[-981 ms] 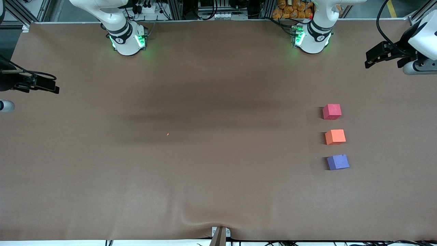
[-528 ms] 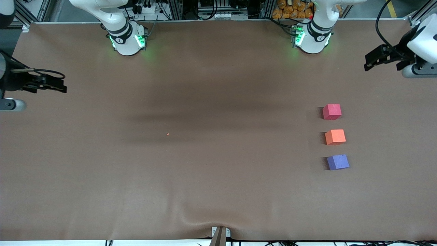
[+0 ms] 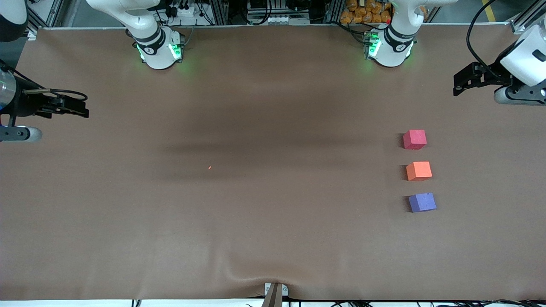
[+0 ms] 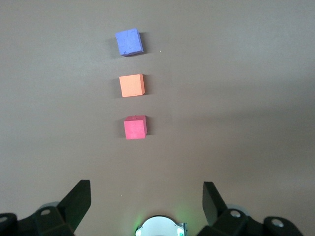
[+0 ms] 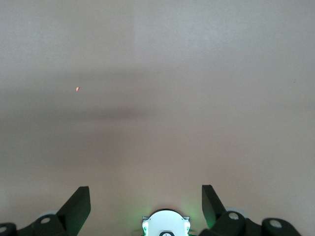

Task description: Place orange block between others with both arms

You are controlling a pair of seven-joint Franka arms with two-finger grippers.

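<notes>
The orange block (image 3: 418,171) sits flat on the table in a row of three matte cubes, apart from both: the red-pink cube (image 3: 414,139) farther from the front camera, the purple cube (image 3: 422,202) nearer. All lie below the raised, empty left claw (image 3: 460,81), the red-pink cube closest to it.

Brown-covered table (image 3: 273,106), aluminium framing (image 3: 222,13) and perhaps orange packets (image 3: 367,10) along its edge.

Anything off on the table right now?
One small oddity: a tiny orange speck lies alone on the brown table cover, away from the three foam cubes, perhaps a crumb. The cover also bulges at its near edge.
</notes>
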